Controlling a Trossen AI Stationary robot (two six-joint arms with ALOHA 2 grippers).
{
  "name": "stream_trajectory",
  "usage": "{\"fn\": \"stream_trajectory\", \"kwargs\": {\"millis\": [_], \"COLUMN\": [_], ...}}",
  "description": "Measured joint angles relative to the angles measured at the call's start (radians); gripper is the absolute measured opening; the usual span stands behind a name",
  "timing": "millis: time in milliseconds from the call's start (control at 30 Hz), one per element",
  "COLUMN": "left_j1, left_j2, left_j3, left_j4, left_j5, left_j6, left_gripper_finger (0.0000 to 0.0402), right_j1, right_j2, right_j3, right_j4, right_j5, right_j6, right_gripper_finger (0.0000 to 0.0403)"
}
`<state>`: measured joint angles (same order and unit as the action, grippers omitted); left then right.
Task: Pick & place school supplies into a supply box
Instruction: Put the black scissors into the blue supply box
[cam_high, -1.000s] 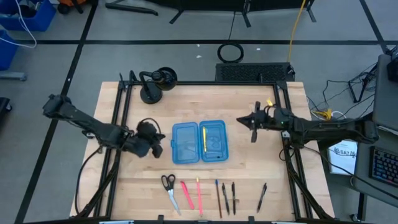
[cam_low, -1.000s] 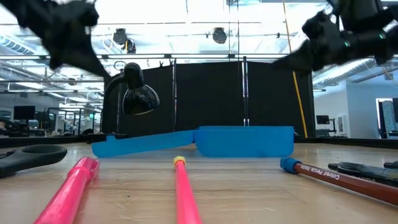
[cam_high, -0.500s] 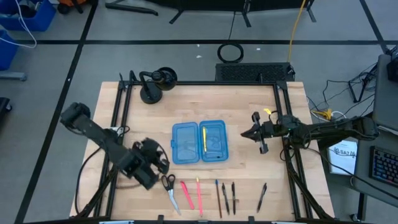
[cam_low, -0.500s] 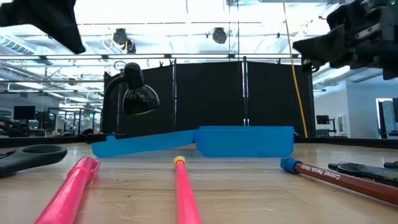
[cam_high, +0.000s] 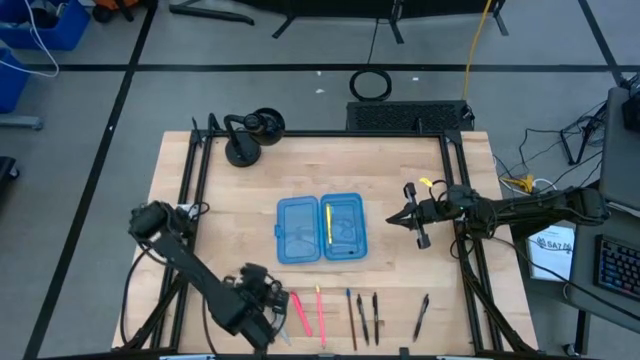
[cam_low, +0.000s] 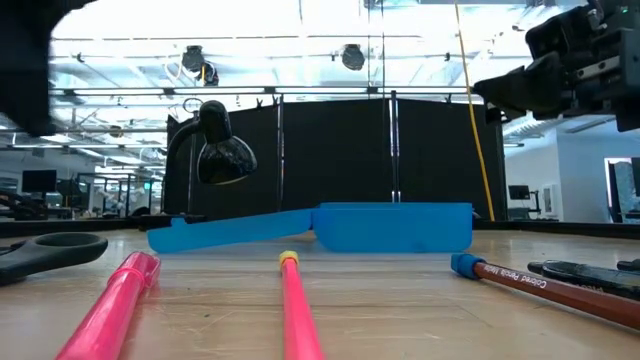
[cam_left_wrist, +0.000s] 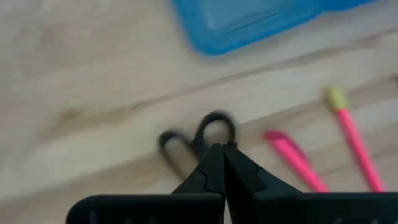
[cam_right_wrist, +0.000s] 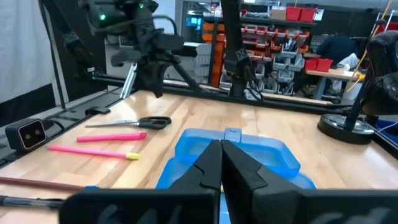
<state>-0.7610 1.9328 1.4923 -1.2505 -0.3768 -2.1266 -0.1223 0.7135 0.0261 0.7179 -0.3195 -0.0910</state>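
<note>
The left gripper (cam_high: 262, 300) hangs over the near-left part of the table (cam_high: 230, 210), at about seven o'clock from the pencil case (cam_high: 321, 228). Its fingers (cam_left_wrist: 219, 168) are pressed together and hold nothing. Right beneath and just ahead of them lie the scissors (cam_left_wrist: 198, 138), whose black handles show in the left wrist view; from above the arm covers most of them.

At three o'clock from the scissors the rest of the supplies lie in a row along the near edge: two pink markers (cam_high: 301, 312), the second with a yellow tip (cam_low: 288, 259), then a blue-capped pencil (cam_high: 350, 312), two dark pens (cam_high: 366, 315) side by side, and one more dark pen (cam_high: 422, 315) set a little apart.

The pencil case sits open and flat at the middle of the table, its two blue halves side by side. A yellow pencil (cam_high: 328, 222) lies inside it, along the hinge side of the right half.

At three o'clock from the case, near the right frame rail, the right gripper (cam_high: 415, 222) hovers above the table, pointing toward the case. Its fingers (cam_right_wrist: 219, 165) are closed tight on nothing.

A black desk lamp (cam_high: 248, 135) stands at the far-left corner, at eleven o'clock from the case.
</note>
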Motion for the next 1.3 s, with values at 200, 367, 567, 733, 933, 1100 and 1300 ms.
{"fn": "stream_trajectory", "kwargs": {"millis": [200, 367, 567, 733, 933, 1100, 1300], "left_j1": [0.012, 0.054, 0.127, 0.184, 0.195, 0.191, 0.185], "left_j2": [0.032, 0.033, 0.033, 0.033, 0.046, 0.08, 0.081], "left_j3": [0.075, 0.091, 0.089, 0.088, 0.088, 0.079, 0.067], "left_j4": [-0.08, -0.046, 0.046, 0.077, 0.077, 0.033, 0.021], "left_j5": [0.188, 0.192, 0.189, 0.199, 0.209, 0.277, 0.284], "left_j6": [-0.274, -0.221, -0.115, -0.062, -0.146, -0.188, -0.227], "left_gripper_finger": [0.001, 0.0043, 0.0112, 0.0189, 0.0242, 0.0235, 0.0198], "right_j1": [0.0, 0.0, 0.0, 0.0, 0.0, 0.0, 0.0], "right_j2": [0.0, 0.0, 0.0, 0.0, 0.0, 0.0, 0.0], "right_j3": [0.0, 0.0, -0.001, -0.001, -0.001, -0.001, -0.001], "right_j4": [0.013, 0.011, 0.011, 0.011, 0.011, 0.003, 0.002], "right_j5": [0.0, 0.0, 0.001, 0.001, 0.002, 0.002, 0.002], "right_j6": [0.003, -0.001, 0.0, 0.0, 0.008, 0.025, 0.026], "right_gripper_finger": [0.0, 0.0, 0.0, 0.0, 0.0, 0.0, 0.0]}}
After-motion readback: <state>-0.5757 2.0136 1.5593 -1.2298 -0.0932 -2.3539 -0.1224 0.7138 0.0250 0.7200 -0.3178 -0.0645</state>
